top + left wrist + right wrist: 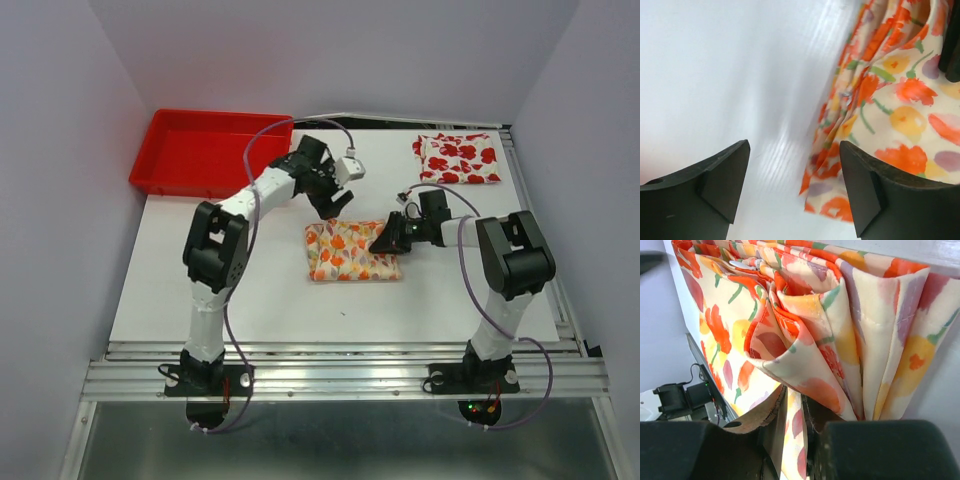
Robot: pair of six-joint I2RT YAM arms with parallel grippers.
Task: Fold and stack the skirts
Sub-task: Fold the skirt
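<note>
Left tool (794,150) open and empty, over bare white desk (250,290), just beside cream cloth skirt with orange, red and yellow marks (350,252). Right tool (796,420) clamped on that skirt's right-side folds. Skirt lies mid-desk and looks folded. White cloth skirt with big red flowers (458,158) sits at far right corner, well apart, apparently folded too. Stacking not yet done. Right wrist view shows the pinched layers; only the top view shows the second skirt.
</note>
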